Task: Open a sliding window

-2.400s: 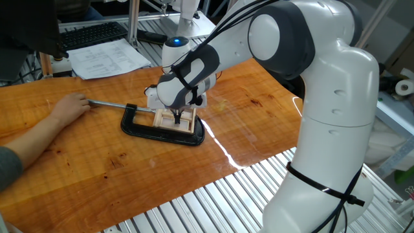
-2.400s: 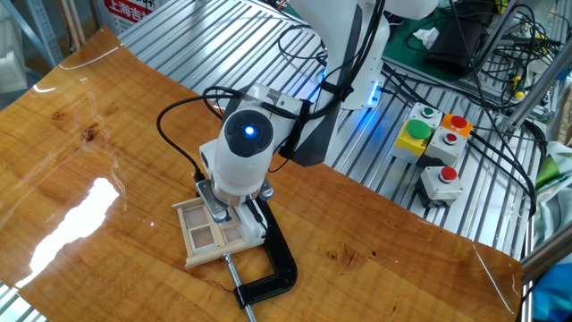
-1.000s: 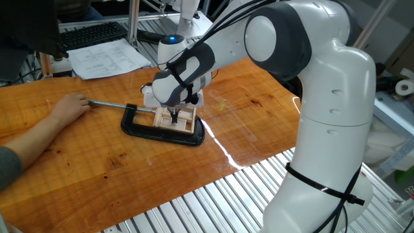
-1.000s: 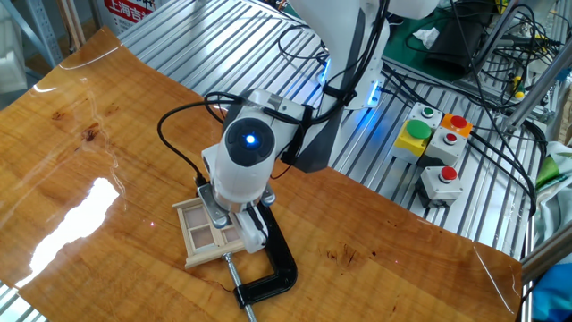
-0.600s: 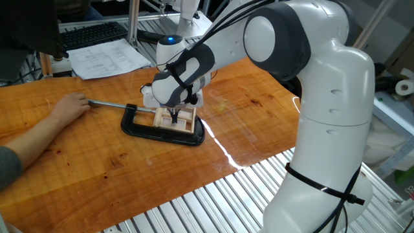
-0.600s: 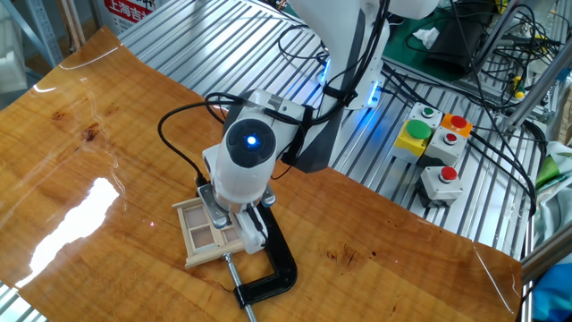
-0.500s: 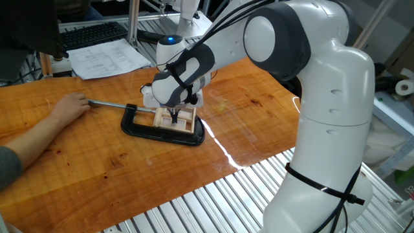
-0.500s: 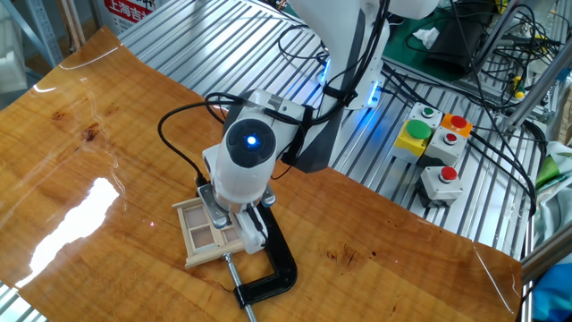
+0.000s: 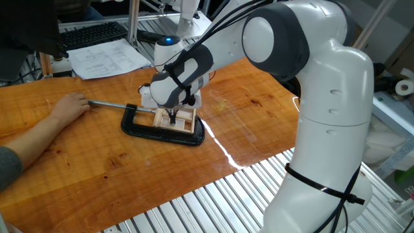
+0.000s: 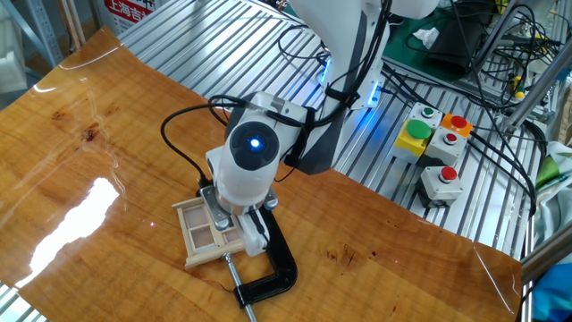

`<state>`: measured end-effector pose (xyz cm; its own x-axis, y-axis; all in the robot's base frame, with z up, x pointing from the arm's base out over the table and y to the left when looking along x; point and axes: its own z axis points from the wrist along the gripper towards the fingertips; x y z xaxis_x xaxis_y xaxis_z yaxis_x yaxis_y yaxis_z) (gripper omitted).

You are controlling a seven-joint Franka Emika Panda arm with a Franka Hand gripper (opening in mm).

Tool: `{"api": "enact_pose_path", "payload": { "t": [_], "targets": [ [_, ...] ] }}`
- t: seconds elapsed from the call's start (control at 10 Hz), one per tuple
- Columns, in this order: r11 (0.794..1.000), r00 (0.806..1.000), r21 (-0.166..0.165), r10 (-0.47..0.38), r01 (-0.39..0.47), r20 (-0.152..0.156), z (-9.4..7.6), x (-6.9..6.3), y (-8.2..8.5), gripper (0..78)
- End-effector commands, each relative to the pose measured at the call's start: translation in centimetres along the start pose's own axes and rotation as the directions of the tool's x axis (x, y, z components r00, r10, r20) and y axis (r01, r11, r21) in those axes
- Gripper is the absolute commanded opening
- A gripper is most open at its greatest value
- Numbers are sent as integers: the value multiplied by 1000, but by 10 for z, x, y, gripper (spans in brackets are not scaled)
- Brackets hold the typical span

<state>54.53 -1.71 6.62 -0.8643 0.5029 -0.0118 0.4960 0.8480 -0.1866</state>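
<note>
Looking down at the wooden table point(image 9: 259, 123), we saw the small window point(image 10: 204, 234) lying flat, held in a black clamp point(image 9: 155, 131) whose steel rod point(image 9: 110, 103) ran toward a person's hand point(image 9: 68, 107). Our gripper point(image 9: 174, 118) pointed straight down onto the window frame, fingertips among its bars. The fingers were pressed together.

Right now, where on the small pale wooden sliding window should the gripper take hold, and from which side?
Probably one of the thin bars dividing the small pale wooden sliding window, approached from straight above. The window lies flat on the table, pinned inside the black C-clamp, so its outer edges are partly blocked. The gripper is already down over the panes; its jaws are shut.
</note>
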Motion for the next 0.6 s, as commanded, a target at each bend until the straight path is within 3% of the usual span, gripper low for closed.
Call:
{"api": "enact_pose_path", "payload": {
  "t": [0.1, 0.6],
  "targets": [
    [1000, 1000, -2, 21, -21, 2, 0, 4, 12, 0],
    [999, 999, -6, 38, -38, 0, -2, 1, 23, 0]
  ]
}}
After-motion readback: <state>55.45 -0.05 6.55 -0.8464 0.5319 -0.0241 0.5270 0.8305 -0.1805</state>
